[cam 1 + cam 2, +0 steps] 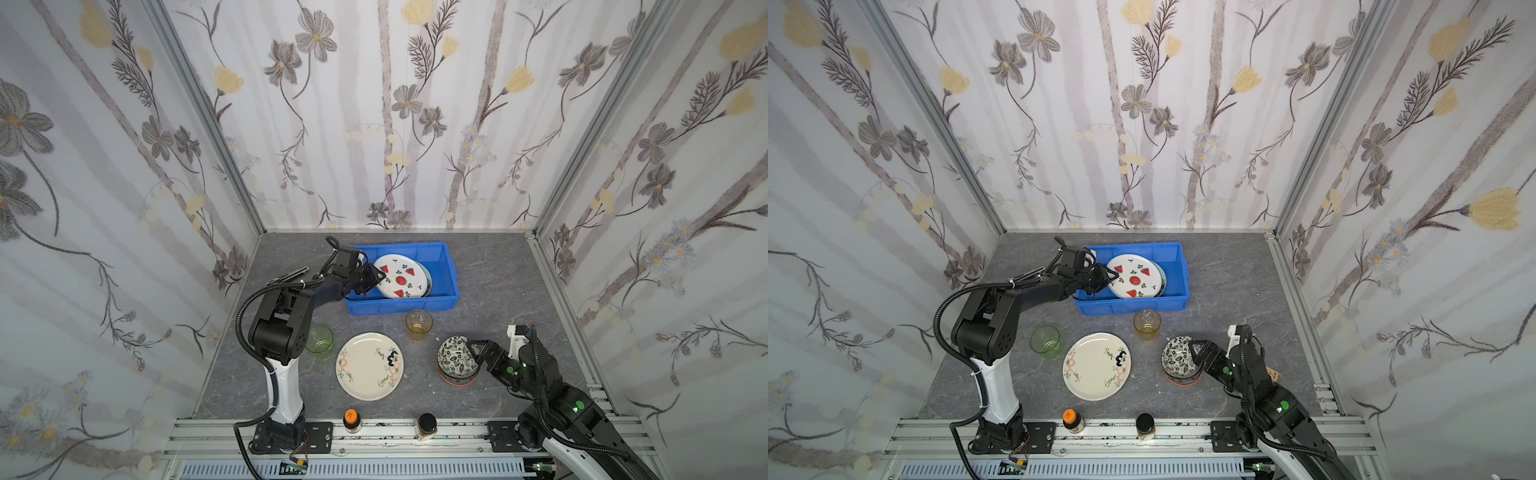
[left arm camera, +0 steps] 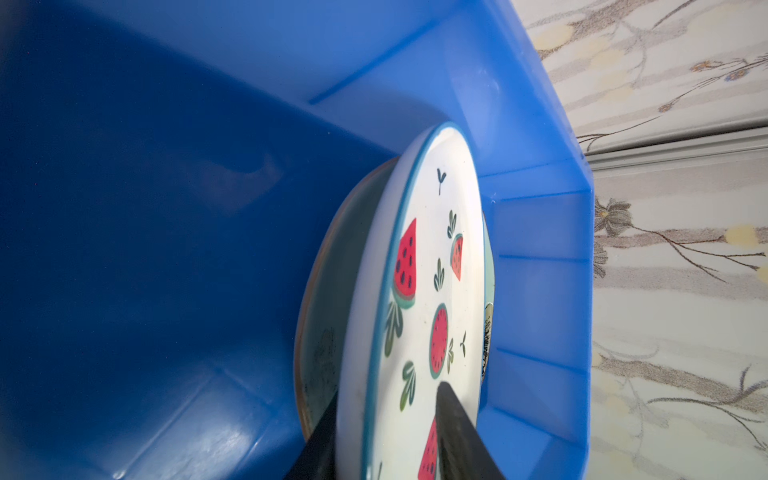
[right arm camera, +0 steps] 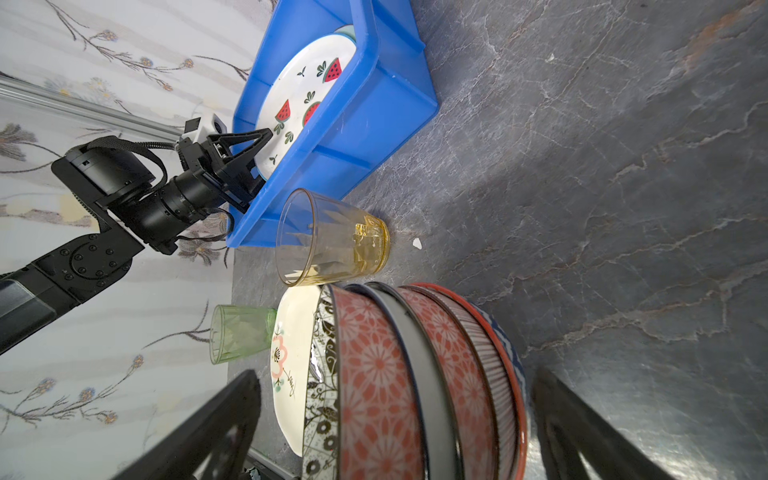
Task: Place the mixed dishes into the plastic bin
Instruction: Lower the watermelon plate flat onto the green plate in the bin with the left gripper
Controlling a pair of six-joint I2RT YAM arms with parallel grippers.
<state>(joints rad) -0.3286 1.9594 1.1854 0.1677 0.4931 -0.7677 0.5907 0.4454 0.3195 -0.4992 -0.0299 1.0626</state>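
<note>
My left pincer [image 1: 374, 277] straddles the rim of the watermelon plate [image 1: 401, 276], which leans on another plate inside the blue bin [image 1: 446, 266]; I cannot tell whether I'm gripping it. My right pincer [image 1: 473, 353] is spread around the stacked bowls [image 1: 453, 355]

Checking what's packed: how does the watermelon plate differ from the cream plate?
The watermelon plate sits tilted inside the blue bin, resting on another plate; the cream plate lies flat on the table. The watermelon plate shows red slices and a blue rim; the cream plate shows pink flowers and black scribbles. Both are round.
</note>
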